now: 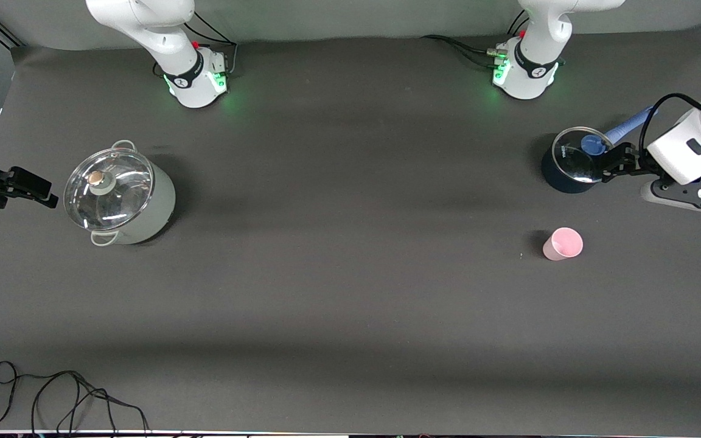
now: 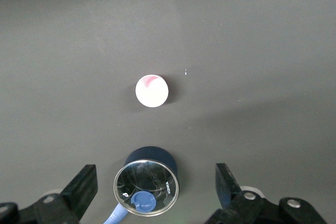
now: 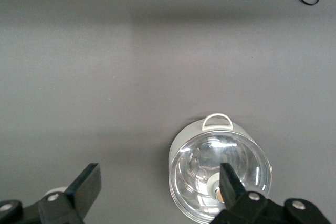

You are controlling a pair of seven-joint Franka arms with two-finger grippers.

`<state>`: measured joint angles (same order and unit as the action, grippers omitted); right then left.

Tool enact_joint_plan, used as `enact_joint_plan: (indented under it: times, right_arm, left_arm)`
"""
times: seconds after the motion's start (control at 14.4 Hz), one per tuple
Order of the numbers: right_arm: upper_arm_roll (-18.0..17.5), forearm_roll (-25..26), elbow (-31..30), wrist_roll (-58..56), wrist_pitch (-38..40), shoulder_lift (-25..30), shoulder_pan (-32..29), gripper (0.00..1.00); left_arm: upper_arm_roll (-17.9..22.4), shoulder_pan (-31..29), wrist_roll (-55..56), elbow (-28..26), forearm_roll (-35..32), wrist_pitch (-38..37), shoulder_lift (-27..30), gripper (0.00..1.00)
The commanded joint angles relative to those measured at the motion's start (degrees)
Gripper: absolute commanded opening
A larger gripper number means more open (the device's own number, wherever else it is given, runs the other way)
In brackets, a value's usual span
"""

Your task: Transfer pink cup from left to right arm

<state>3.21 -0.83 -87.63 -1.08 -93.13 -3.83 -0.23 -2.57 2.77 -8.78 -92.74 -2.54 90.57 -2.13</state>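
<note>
Reaching first: we have yet to lower the spread left gripper (image 2: 152, 190) squarely astride the upright pink cup (image 1: 563, 244); right gripper (image 3: 157, 192) waits, spread.

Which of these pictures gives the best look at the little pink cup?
The front view: the pink cup shows its side and open mouth, standing upright on the table. The left wrist view looks straight down on it, showing only the round mouth. The right wrist view does not show it.
</note>
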Motion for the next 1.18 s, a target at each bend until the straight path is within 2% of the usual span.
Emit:
enact_joint_plan:
  times: [0.0,0.21,0.35,0.56,0.9,1.11]
  right_arm:
    - [0.4,-0.4,-0.5,-0.9,0.1,1.0,0.5,1.0]
    - [0.4,-0.4,-0.5,-0.9,0.1,1.0,0.5,1.0]
    - [0.4,-0.5,-0.5,-0.9,0.1,0.9,0.5,1.0]
    - [0.4,-0.6,-0.5,-0.9,0.1,0.9,0.5,1.0]
    - [0.4,-0.9,-0.3,-0.9,0.1,0.9,0.5,1.0]
    - [0.6,-0.9,-0.3,-0.9,0.0,1.1,0.4,1.0]
  left_arm:
    - [0.2,0.0,-1.2,0.1,0.3,-0.9,0.3,1.0]
    - [0.2,-0.1,-3.0,0.5,0.3,-0.9,0.3,1.0]
    - [0.4,-1.7,-10.7,0.5,0.3,-1.0,0.3,1.0]
    - [0.5,-7.0,-28.2,0.4,4.7,-1.3,0.5,1.0]
    - [0.5,-19.3,-58.5,0.3,16.0,-2.2,-0.1,0.99]
    - [0.5,-27.4,-77.1,0.5,22.5,-3.5,-2.4,0.99]
